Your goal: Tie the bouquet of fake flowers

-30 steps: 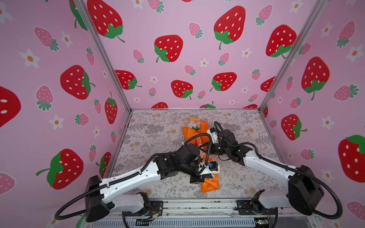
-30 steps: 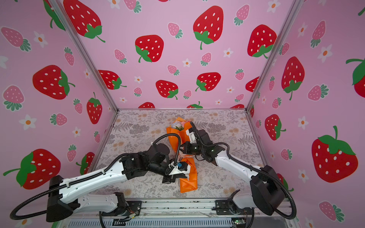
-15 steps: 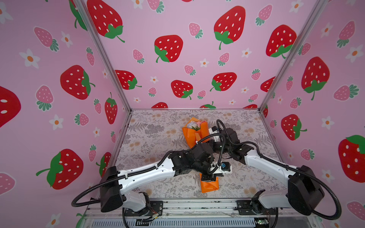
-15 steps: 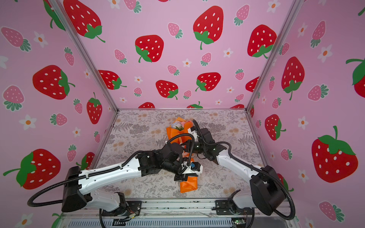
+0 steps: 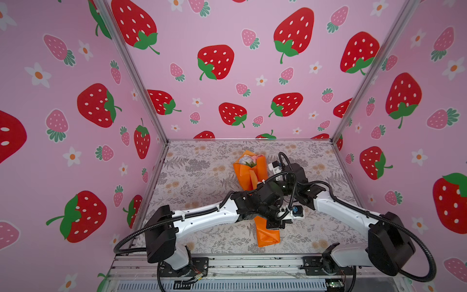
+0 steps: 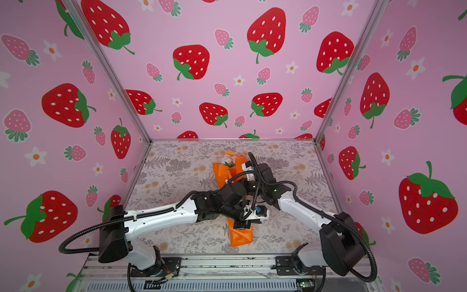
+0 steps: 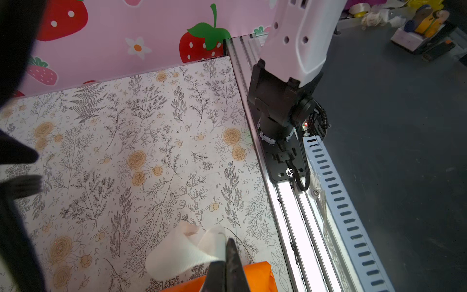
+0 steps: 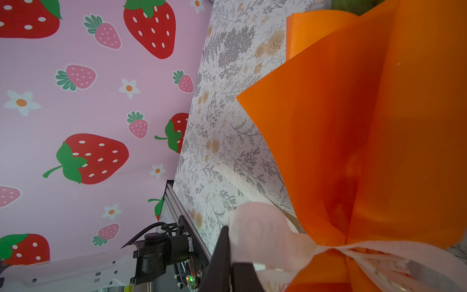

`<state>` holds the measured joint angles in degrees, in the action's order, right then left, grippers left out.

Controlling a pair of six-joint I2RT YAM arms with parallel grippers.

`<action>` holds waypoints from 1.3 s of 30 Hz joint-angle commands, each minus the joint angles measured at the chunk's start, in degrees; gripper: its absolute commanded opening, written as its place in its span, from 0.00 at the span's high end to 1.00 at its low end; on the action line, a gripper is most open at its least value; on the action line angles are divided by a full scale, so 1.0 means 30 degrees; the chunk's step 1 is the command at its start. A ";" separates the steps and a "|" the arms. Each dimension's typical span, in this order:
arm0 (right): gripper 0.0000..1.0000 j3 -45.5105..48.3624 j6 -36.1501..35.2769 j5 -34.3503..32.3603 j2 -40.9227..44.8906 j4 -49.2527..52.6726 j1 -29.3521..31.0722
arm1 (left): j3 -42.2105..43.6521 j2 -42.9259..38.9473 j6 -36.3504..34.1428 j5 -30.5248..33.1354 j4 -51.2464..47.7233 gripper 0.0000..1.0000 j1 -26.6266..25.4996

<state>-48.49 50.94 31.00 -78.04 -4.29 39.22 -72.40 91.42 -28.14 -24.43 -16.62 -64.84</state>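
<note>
The bouquet of fake flowers [image 5: 250,172] [image 6: 228,172] lies lengthwise on the floral table in both top views, orange paper round it and white and pink blooms at the far end. A cream ribbon [image 8: 353,250] cinches the paper. My left gripper [image 7: 228,252] is shut on one ribbon end [image 7: 182,252], beside the paper's lower part [image 7: 255,275]. In a top view it [image 5: 278,225] sits right of the wrap, with its arm crossed over the bouquet. My right gripper [image 8: 228,242] is shut on the other ribbon end [image 8: 255,232]. The left arm hides it in the top views.
Pink strawberry walls [image 5: 227,75] close in the table on three sides. A metal rail [image 7: 285,202] runs along the front edge, with the right arm's base [image 7: 278,108] on it. A loose ribbon tail [image 8: 235,177] lies flat on the table. The two arms cross over the bouquet's middle.
My left arm has swung to the right across the bouquet, carrying its ribbon end past the wrap. The right arm has shifted only slightly. The bouquet's flower end has stayed where it was.
</note>
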 commanded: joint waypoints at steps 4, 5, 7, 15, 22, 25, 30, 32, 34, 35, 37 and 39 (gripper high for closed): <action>0.92 0.0342 -0.0107 0.0138 0.0113 -0.0356 -0.0154 | -0.1015 0.0761 0.0833 0.0777 0.0820 0.86 -0.0156; 0.92 0.0343 -0.0128 0.0150 0.0112 -0.0327 -0.0191 | -0.0771 0.0633 0.1061 0.0832 0.1084 0.82 -0.0168; 0.92 0.0350 -0.0155 0.0146 0.0137 -0.0329 -0.0240 | -0.0185 0.0259 0.1449 0.0999 0.1697 0.71 -0.0183; 0.92 0.0431 -0.0261 0.0203 0.0225 -0.0464 -0.0271 | 0.1930 -0.2995 0.3101 0.1427 0.2552 0.60 -0.0139; 0.92 0.0508 -0.0426 0.1078 0.0219 -0.0905 -0.0050 | 0.6215 -0.7909 0.8871 0.5096 0.4792 0.58 0.1512; 0.92 0.0747 -0.0159 0.1010 0.0284 -0.1161 0.0065 | 0.8881 -0.9665 1.2036 0.4223 0.6886 0.58 0.3618; 0.92 0.0726 -0.0086 0.1121 0.0393 -0.1293 0.0160 | 1.0735 -1.0289 1.4054 0.4259 0.7814 0.48 0.5483; 0.92 0.0667 -0.0083 0.1137 0.0467 -0.1311 0.0240 | 1.0776 -0.9836 1.3747 0.3475 0.7952 0.46 0.5851; 0.92 0.0608 -0.0055 0.1150 0.0545 -0.1322 0.0355 | 1.0514 -0.9050 1.2845 0.2749 0.8022 0.45 0.5910; 0.92 0.0577 -0.0037 0.1153 0.0543 -0.1322 0.0403 | 1.0291 -0.8694 1.2657 0.2777 0.7960 0.45 0.5910; 0.92 0.0512 0.0045 0.1201 0.0629 -0.1344 0.0538 | 0.9989 -0.7903 1.2361 0.2987 0.8100 0.44 0.5910; 0.92 0.0489 0.0122 0.1150 0.0708 -0.1432 0.0681 | 0.9819 -0.7256 1.2174 0.3266 0.8474 0.44 0.5909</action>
<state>-46.65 50.89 33.95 -77.80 -6.92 40.62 -40.10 68.12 9.32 -14.17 5.82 -47.24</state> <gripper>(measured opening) 0.085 0.563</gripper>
